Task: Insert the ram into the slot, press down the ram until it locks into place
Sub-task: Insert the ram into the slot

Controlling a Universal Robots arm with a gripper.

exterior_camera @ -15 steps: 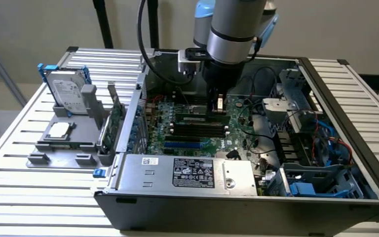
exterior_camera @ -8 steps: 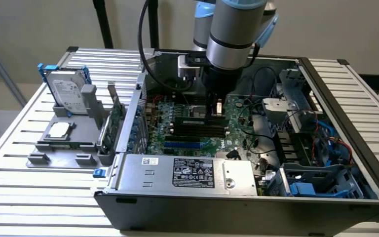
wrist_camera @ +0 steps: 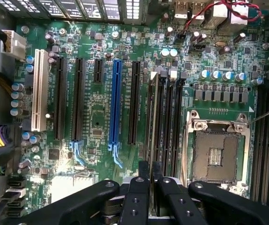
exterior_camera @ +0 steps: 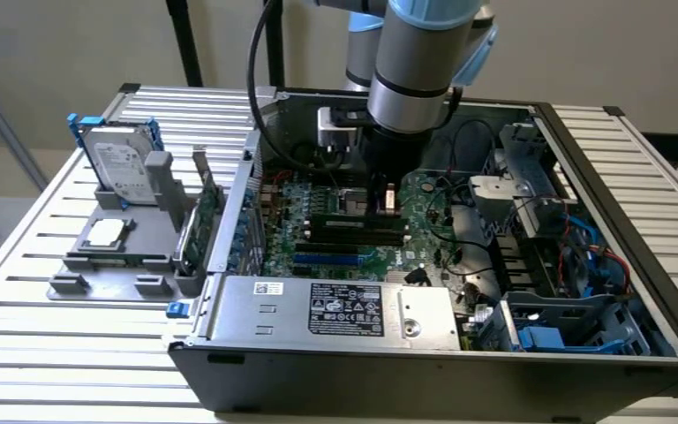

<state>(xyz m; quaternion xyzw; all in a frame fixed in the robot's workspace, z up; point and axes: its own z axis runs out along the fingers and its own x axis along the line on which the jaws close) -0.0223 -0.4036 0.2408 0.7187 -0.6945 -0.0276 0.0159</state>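
The ram [wrist_camera: 153,117] shows edge-on as a thin strip standing in the slot [wrist_camera: 149,93], the outermost of several parallel black memory sockets beside the silver processor socket [wrist_camera: 217,150]. My gripper [wrist_camera: 151,171] has its two black fingers [wrist_camera: 143,174] pressed against either side of the ram's near end, shut on it. In the exterior view the gripper [exterior_camera: 383,199] reaches straight down into the open computer case, just above the memory sockets [exterior_camera: 357,231] on the green motherboard [exterior_camera: 315,252].
A long blue slot [wrist_camera: 117,103], black expansion slots and a white slot [wrist_camera: 41,89] lie parallel nearby. Red and black cables [wrist_camera: 228,9] run at the board's edge. Outside the case, a grey holder carries a hard drive [exterior_camera: 121,168]. The power supply [exterior_camera: 339,309] lines the case's front.
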